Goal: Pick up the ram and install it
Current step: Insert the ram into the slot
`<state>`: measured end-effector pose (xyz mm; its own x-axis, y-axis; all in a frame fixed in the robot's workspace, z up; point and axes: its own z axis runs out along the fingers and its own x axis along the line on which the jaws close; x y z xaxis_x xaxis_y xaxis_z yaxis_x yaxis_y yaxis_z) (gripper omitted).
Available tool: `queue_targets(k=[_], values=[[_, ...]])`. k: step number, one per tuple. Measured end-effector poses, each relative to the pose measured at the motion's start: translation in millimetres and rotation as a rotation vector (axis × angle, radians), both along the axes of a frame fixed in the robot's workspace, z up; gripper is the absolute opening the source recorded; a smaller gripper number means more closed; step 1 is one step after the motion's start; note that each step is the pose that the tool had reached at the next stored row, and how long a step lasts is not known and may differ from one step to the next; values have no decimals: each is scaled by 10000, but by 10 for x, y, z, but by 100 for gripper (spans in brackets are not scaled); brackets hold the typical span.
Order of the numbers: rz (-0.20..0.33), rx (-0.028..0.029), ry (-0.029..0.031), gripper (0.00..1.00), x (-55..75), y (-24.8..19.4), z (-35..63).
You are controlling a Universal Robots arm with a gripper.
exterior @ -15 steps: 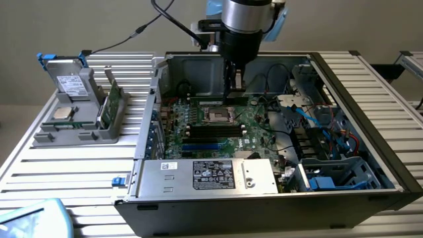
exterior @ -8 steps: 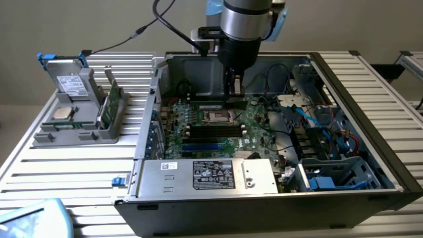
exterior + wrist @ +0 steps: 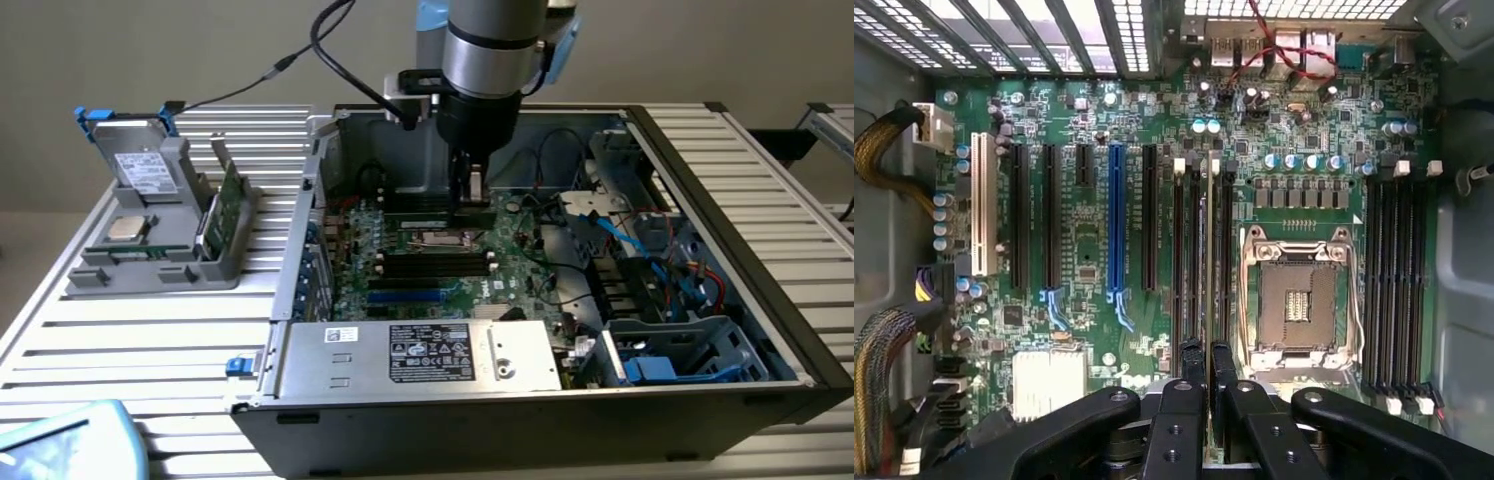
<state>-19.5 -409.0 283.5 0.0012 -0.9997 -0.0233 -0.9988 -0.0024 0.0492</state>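
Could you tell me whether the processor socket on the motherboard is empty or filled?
Empty: the socket shows bare contacts inside its metal frame, no chip.

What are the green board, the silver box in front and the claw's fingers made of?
Motherboard: glossy green laminate, probably fibreglass. Power supply box: bare sheet metal, dull silver sheen, folded edges. Gripper fingers: matte black with bolt holes; metal or plastic, can't tell.

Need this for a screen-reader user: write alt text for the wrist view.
The gripper is shut on the ram, seen edge-on and lined up with the memory slots of the green motherboard, beside the empty processor socket. A blue expansion slot lies on the ram's other side.
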Motion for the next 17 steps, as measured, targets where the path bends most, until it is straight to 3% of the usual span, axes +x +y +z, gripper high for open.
queue_targets(k=[17], values=[[2, 1, 0, 14, -1, 3, -309]])
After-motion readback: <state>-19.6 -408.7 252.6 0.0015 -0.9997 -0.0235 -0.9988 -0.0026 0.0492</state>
